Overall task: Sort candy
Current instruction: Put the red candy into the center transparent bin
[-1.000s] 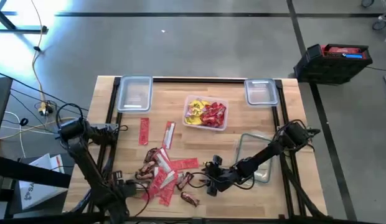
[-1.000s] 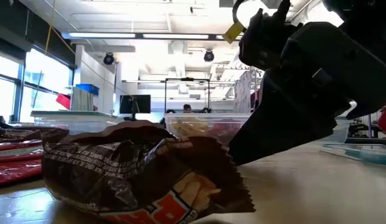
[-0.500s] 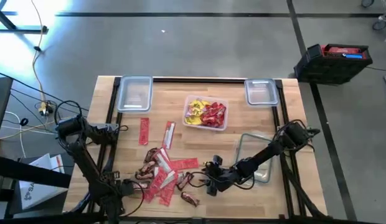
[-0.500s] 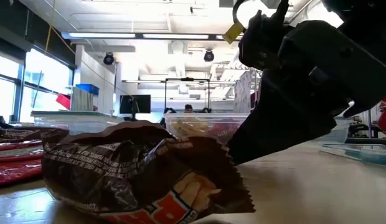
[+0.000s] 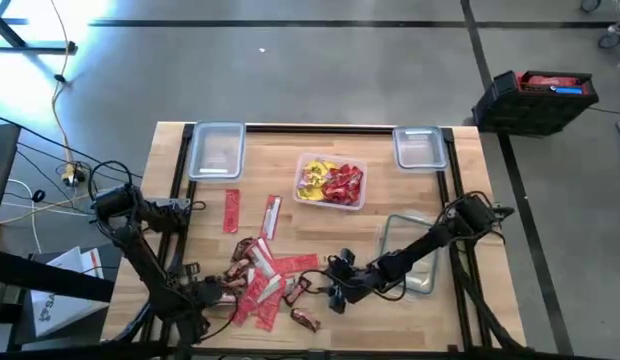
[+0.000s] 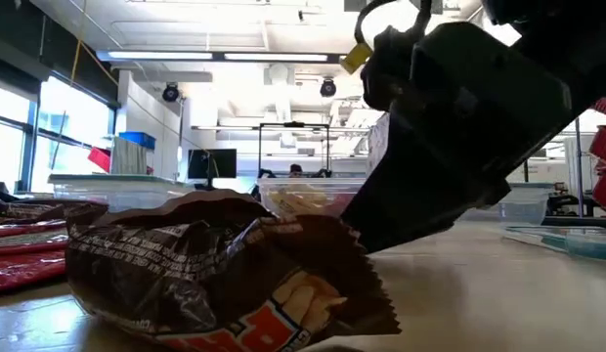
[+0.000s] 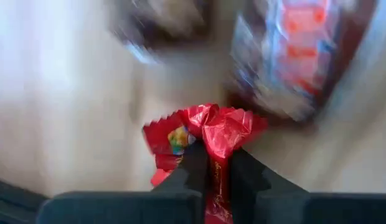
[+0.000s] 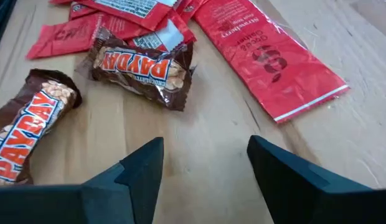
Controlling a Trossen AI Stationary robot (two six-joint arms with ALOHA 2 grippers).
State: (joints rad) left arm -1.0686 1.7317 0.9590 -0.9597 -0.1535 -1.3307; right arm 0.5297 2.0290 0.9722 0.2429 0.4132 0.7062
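The candy lies mostly in a loose pile (image 5: 262,280) on the near left part of the wooden table (image 5: 460,320): many flat red packets and some dark brown mini bars, overlapping each other. Two more red packets (image 5: 231,210) lie apart, a little farther back, side by side but not touching. Some sorted sweets, yellow on the left and red on the right, are inside the middle clear container (image 5: 357,200) near the far side.

My left gripper (image 5: 222,291) is at the left edge of the pile, and its fingers (image 7: 194,163) are pressed together on a crumpled red candy (image 7: 208,130), which stands up between them. The table behind it is blurred in my left wrist view.

My right gripper (image 5: 328,292) is low over the table at the right edge of the pile, with the fingers (image 8: 138,168) spread wide and nothing between them. Just in front of it lie two brown PayDay bars (image 8: 143,67), and beside them a long red packet (image 8: 268,59). One brown bar (image 6: 215,279) fills the low view, close to the camera.

Two empty clear containers (image 5: 216,150) stand at the far corners, left and right. A clear lid (image 5: 415,250) lies flat on the right side under my right arm.
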